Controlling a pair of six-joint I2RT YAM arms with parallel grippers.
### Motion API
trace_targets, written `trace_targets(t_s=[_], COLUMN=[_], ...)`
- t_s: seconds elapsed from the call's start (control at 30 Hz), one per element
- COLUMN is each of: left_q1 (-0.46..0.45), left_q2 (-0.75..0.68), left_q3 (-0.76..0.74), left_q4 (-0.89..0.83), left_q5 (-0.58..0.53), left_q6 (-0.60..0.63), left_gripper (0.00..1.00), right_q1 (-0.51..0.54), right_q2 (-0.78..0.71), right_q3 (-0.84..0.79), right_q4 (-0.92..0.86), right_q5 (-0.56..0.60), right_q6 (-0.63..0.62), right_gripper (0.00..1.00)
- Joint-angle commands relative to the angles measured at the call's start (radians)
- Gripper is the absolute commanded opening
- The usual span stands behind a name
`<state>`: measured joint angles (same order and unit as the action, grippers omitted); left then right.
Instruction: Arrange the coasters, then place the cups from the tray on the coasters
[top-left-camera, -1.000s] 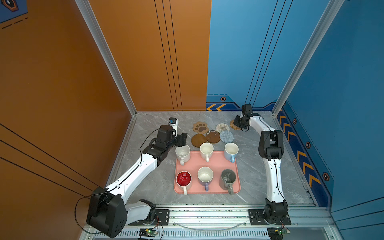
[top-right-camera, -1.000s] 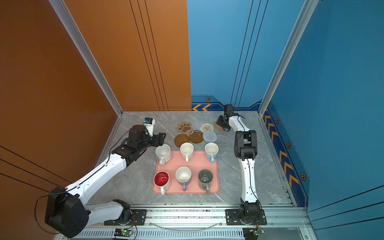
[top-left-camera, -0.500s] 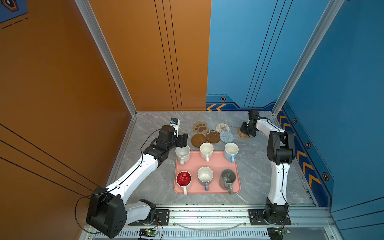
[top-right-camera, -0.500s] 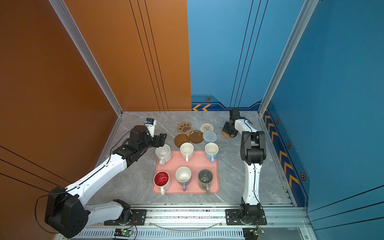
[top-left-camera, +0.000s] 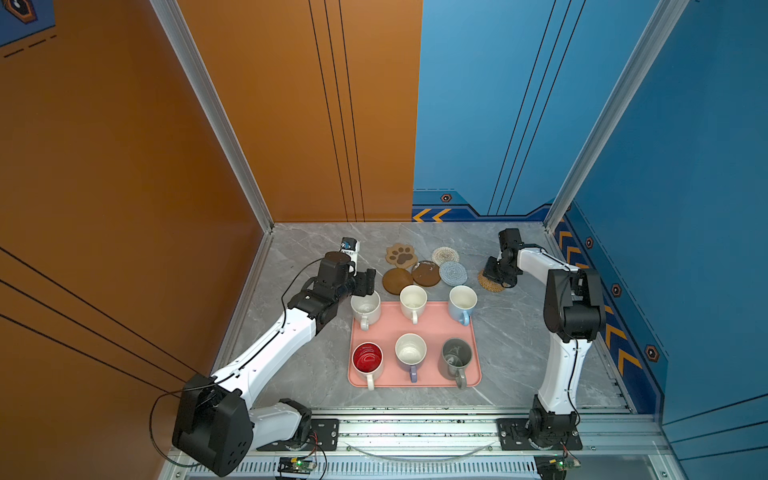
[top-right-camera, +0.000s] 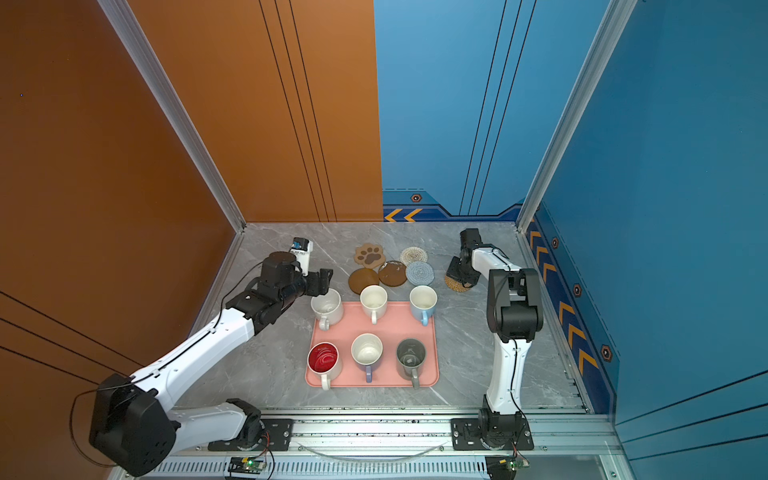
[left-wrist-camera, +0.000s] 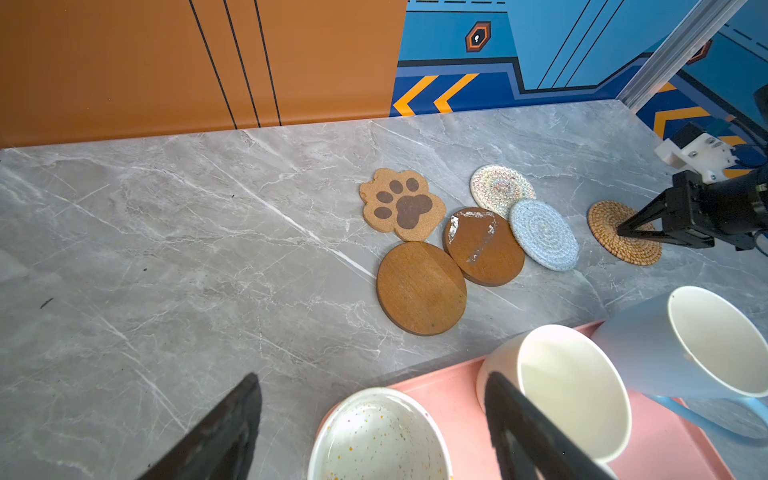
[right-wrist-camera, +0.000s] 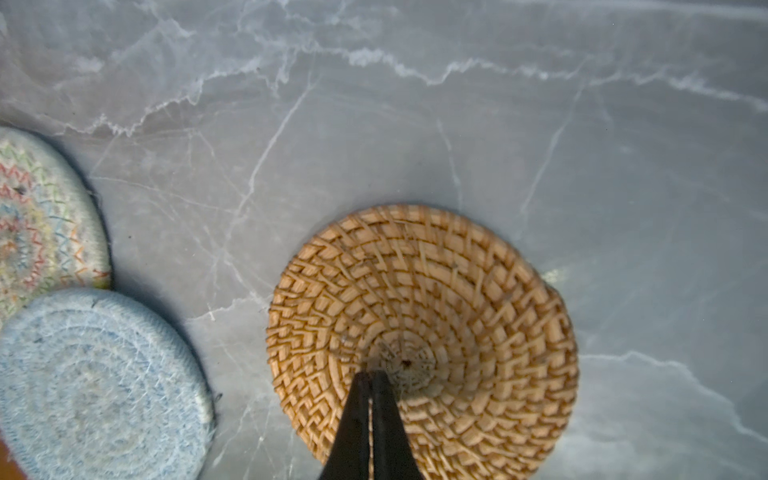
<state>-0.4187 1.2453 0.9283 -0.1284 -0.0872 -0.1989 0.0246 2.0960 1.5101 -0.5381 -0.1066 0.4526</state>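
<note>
Here, the right gripper (right-wrist-camera: 370, 374), jaws pressed together on nothing, appears to bear with its tip on the tan rattan coaster (right-wrist-camera: 424, 316) near the centre of the weave. That coaster lies flat on the marble tabletop (right-wrist-camera: 540, 124) directly under the tip, apart from the blue-grey woven coaster (right-wrist-camera: 95, 382) and the cream woven coaster (right-wrist-camera: 37, 216), which touch each other off to one side. The left gripper (left-wrist-camera: 372, 380), jaws spread wide and empty, hovers just beside the speckled white mug (left-wrist-camera: 378, 436) at the nearest corner of the salmon-pink tray (top-left-camera: 432, 328). Beyond its fingertips lie the paw-print coaster (left-wrist-camera: 401, 203) and two brown discs (left-wrist-camera: 419, 286), crowded together. The other mugs (top-left-camera: 413, 297) stand on the tray. Likely hazards: a single-point push may let the rattan coaster pivot or slip from under the tip; coasters left touching would seat mugs tilted; the wide left jaws could clip the speckled mug's rim and tip it.
</note>
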Motion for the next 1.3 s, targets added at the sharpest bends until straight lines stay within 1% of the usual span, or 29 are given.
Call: trace_targets(t_s=[0.0, 0.13, 0.33, 0.43, 0.5, 0.6, 0.67, 0.73, 0.83, 0.97, 1.07, 1.23, 1.27], left_q1=[-0.011, -0.014, -0.019, -0.022, -0.027, -0.039, -0.05, -0.058, -0.075, -0.096, -0.112, -0.126, -0.129], left_q2=[0.007, 0.035, 0.093, 0.138, 0.191, 0.306, 0.405, 0.498, 0.645, 0.819, 0.911, 1.007, 1.021], left_q3=[0.036, 0.062, 0.152, 0.214, 0.282, 0.452, 0.58, 0.688, 0.853, 1.04, 1.13, 1.215, 1.228], left_q4=[-0.022, -0.031, -0.068, -0.114, -0.165, -0.303, -0.422, -0.517, -0.651, -0.8, -0.85, -0.9, -0.914], left_q5=[-0.026, -0.029, -0.029, -0.004, 0.015, 0.04, 0.045, 0.039, 0.009, 0.042, 0.042, 0.041, 0.044], left_q6=[0.019, 0.022, 0.036, 0.078, 0.114, 0.177, 0.215, 0.242, 0.252, 0.238, 0.23, 0.207, 0.202], left_gripper=[0.85, 0.85, 0.85, 0.85, 0.85, 0.85, 0.85, 0.85, 0.85, 0.85, 0.85, 0.85, 0.9], right_q1=[0.012, 0.014, 0.012, 0.011, 0.011, 0.013, 0.015, 0.021, 0.03, 0.051, 0.068, 0.082, 0.083], right_q2=[-0.003, -0.014, -0.129, -0.185, -0.222, -0.289, -0.344, -0.397, -0.468, -0.547, -0.599, -0.644, -0.65], right_q3=[-0.017, -0.004, -0.006, 0.003, 0.006, -0.014, -0.042, -0.08, -0.151, -0.232, -0.29, -0.327, -0.333], right_q4=[-0.039, -0.015, 0.063, 0.076, 0.076, 0.075, 0.076, 0.087, 0.137, 0.204, 0.263, 0.276, 0.277], right_q5=[0.008, -0.01, -0.026, -0.045, -0.06, -0.086, -0.09, -0.084, -0.091, -0.099, -0.105, -0.113, -0.114], right_q6=[-0.003, -0.009, -0.009, -0.007, -0.003, 0.007, 0.013, 0.023, 0.054, 0.095, 0.121, 0.126, 0.127], right_gripper=[0.0, 0.0, 0.0, 0.0, 0.02, 0.09, 0.17, 0.22, 0.27, 0.32, 0.37, 0.41, 0.42])
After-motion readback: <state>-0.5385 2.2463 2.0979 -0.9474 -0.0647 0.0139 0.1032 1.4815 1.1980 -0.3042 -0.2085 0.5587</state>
